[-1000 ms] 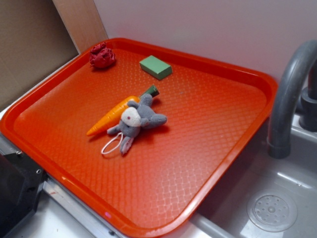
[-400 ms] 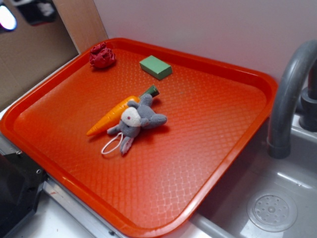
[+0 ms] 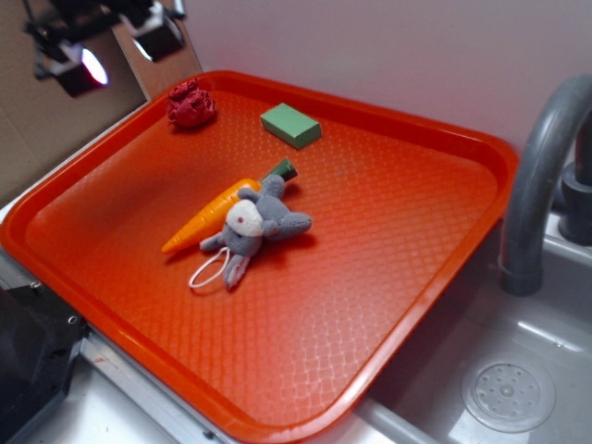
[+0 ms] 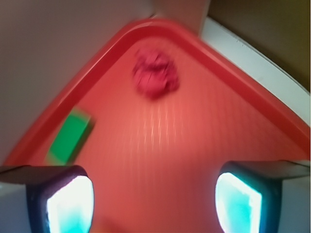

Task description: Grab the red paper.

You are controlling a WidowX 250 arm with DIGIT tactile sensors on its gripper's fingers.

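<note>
Currently tray [image 3: 398, 277] holds everything; gripper [image 4: 155, 204] hovers above its far left corner, jaws spread wide, empty. Red paper [image 4: 155, 74] sits in that corner, beside green block [image 4: 70, 136]. Likely light, crushable: pinch across its middle.

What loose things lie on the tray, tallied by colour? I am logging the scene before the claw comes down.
Dark red: 1, the red paper
Green: 1, the green block
Orange: 1, the toy carrot
Grey: 1, the plush bunny
Total: 4 on the orange-red tray. The claw is above the tray's far left corner, jaws apart, holding nothing.
</note>
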